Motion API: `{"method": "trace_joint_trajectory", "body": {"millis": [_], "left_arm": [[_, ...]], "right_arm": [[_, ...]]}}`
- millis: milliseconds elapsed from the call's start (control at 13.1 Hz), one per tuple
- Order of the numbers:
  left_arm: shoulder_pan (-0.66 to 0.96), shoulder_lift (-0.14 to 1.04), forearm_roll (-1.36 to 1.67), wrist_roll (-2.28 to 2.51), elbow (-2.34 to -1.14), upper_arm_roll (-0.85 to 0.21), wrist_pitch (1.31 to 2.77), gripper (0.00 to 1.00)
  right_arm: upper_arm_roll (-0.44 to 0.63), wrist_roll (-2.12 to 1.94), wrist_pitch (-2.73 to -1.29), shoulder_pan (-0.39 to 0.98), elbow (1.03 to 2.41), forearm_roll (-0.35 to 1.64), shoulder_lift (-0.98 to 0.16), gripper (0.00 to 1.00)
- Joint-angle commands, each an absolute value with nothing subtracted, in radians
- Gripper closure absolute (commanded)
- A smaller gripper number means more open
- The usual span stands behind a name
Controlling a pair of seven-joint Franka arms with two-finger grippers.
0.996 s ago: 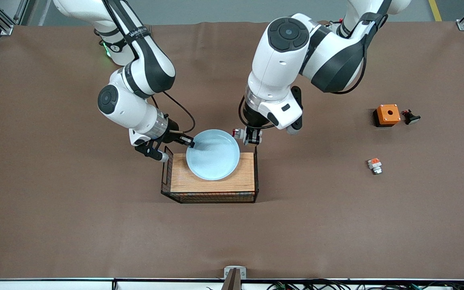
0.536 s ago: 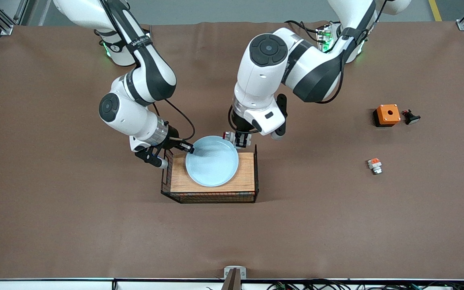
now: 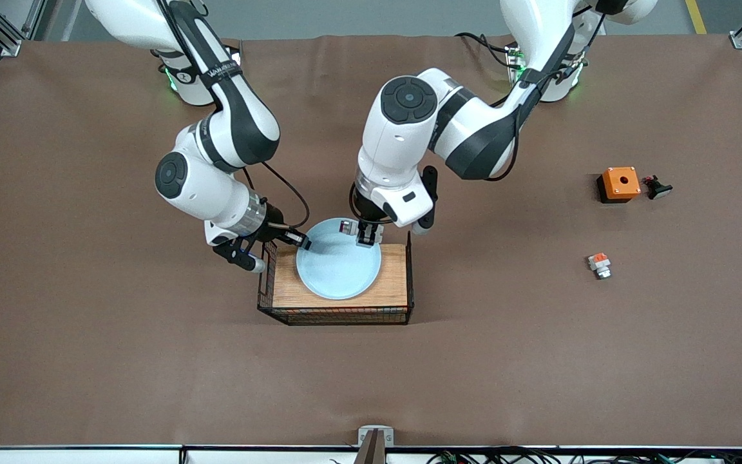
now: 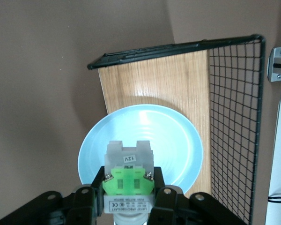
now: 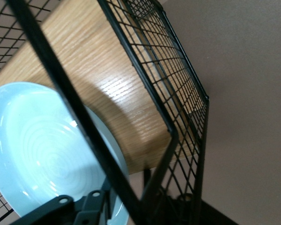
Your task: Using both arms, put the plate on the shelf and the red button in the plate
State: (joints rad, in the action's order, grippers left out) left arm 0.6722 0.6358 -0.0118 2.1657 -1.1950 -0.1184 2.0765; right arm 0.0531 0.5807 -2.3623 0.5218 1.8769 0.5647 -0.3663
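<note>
- Wire basket [image 3: 335,316], lower centre of the front view: a black mesh frame with a wooden floor, nearest of the grouped things to the front camera; its mesh wall rises close to both grippers.
- Plate [image 3: 337,267], centre of the front view: pale blue, lying over the wooden floor inside the basket, its farther rim reaching toward the basket's farther edge. Whether it lies flat or is partly lifted cannot be told.
- Right gripper [image 3: 300,241], left of centre in the front view: opening at the plate's rim at the basket corner toward the right arm's end. Risk: on release the rim may catch a finger or the mesh wall, since the clearance looks tight in the right wrist view.
- Left gripper [image 3: 365,237], just above centre: fingers closed around the red button [image 4: 128,180], held over the plate's farther rim. In the left wrist view the green block faces the camera above the plate.
- Risk: released from this height, the button may bounce or roll off the shallow plate; a further descent could knock the rim and shift the plate.
- Orange-block part [image 3: 599,264], right of the front view.
- Orange cube box [image 3: 619,183], upper right, with a small dark part [image 3: 656,187] beside it.
</note>
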Motion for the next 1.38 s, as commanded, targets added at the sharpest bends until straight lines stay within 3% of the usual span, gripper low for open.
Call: {"method": "trace_joint_trajectory", "body": {"millis": [0, 77, 460, 613, 766, 1073, 1149, 1226, 1303], "left_arm": [[0.693, 0.673, -0.002, 2.181, -1.166, -0.100, 2.118, 1.00], [0.698, 0.686, -0.002, 2.180, -1.166, -0.101, 2.135, 1.00], [0.712, 0.759, 0.002, 2.183, -1.166, -0.110, 2.177, 1.00], [0.712, 0.778, 0.002, 2.207, -1.164, -0.110, 2.198, 1.00], [0.709, 0.792, 0.002, 2.240, -1.164, -0.110, 2.212, 1.00], [0.706, 0.796, 0.002, 2.246, -1.164, -0.110, 2.227, 0.96], [0.706, 0.796, 0.002, 2.231, -1.164, -0.109, 2.229, 0.72], [0.706, 0.796, 0.000, 2.211, -1.164, -0.107, 2.229, 0.06], [0.707, 0.792, -0.002, 2.200, -1.164, -0.100, 2.215, 0.00]], "right_arm": [[0.052, 0.584, -2.295, 0.502, 1.859, 0.581, -0.361, 0.32], [0.054, 0.584, -2.261, 0.497, 1.855, 0.580, -0.350, 0.00], [0.075, 0.584, -2.071, 0.463, 1.841, 0.580, -0.272, 0.00], [0.087, 0.586, -1.937, 0.436, 1.803, 0.569, -0.233, 0.00], [0.167, 0.577, -1.727, 0.430, 1.714, 0.558, -0.221, 0.00], [0.207, 0.433, -1.528, 0.404, 1.621, 0.355, -0.175, 0.00], [0.207, 0.367, -1.505, 0.375, 1.623, 0.336, -0.157, 0.00], [0.207, 0.292, -1.487, 0.341, 1.626, 0.313, -0.135, 0.00], [0.206, 0.193, -1.479, 0.307, 1.632, 0.266, -0.111, 0.00]]}}
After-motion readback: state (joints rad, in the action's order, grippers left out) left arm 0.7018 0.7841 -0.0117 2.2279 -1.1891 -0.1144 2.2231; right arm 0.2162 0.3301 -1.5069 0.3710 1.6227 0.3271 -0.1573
